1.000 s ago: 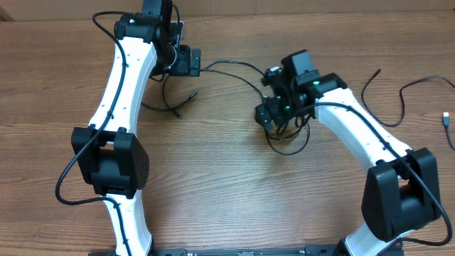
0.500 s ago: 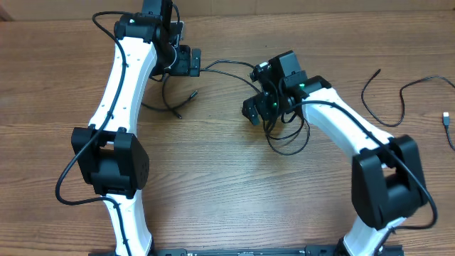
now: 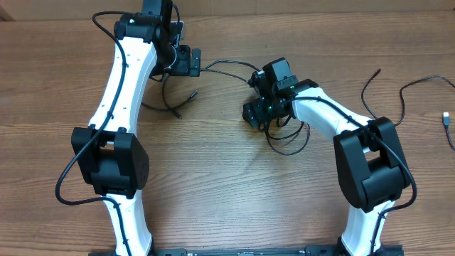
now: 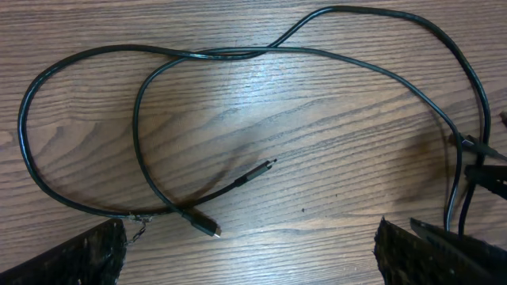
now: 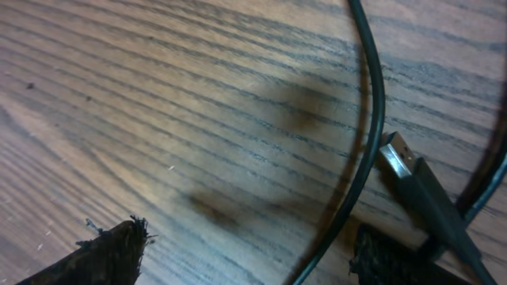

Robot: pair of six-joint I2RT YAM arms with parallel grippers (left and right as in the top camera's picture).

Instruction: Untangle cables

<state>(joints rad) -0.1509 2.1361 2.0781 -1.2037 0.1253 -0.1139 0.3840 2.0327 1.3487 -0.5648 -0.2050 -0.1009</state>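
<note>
Black cables lie tangled on the wooden table. One cable (image 3: 227, 64) runs from by my left gripper (image 3: 186, 62) to my right gripper (image 3: 257, 111) and loops below it (image 3: 288, 146). The left wrist view shows cable loops (image 4: 158, 119) with a plug end (image 4: 207, 227) and a second tip (image 4: 265, 166) ahead of the left gripper (image 4: 249, 261), which is open and empty. My right gripper (image 5: 249, 257) is open and low over the table. A black cable (image 5: 368, 134) passes between its fingers near the right finger, beside a USB plug (image 5: 412, 178).
More loose cables lie at the far right: a black one (image 3: 370, 92), another black one (image 3: 419, 85) and a white plug (image 3: 446, 119). A cable loop (image 3: 167, 103) lies beside the left arm.
My right gripper has moved left and the arm has swung in over the cable tangle. The left arm has not moved.
</note>
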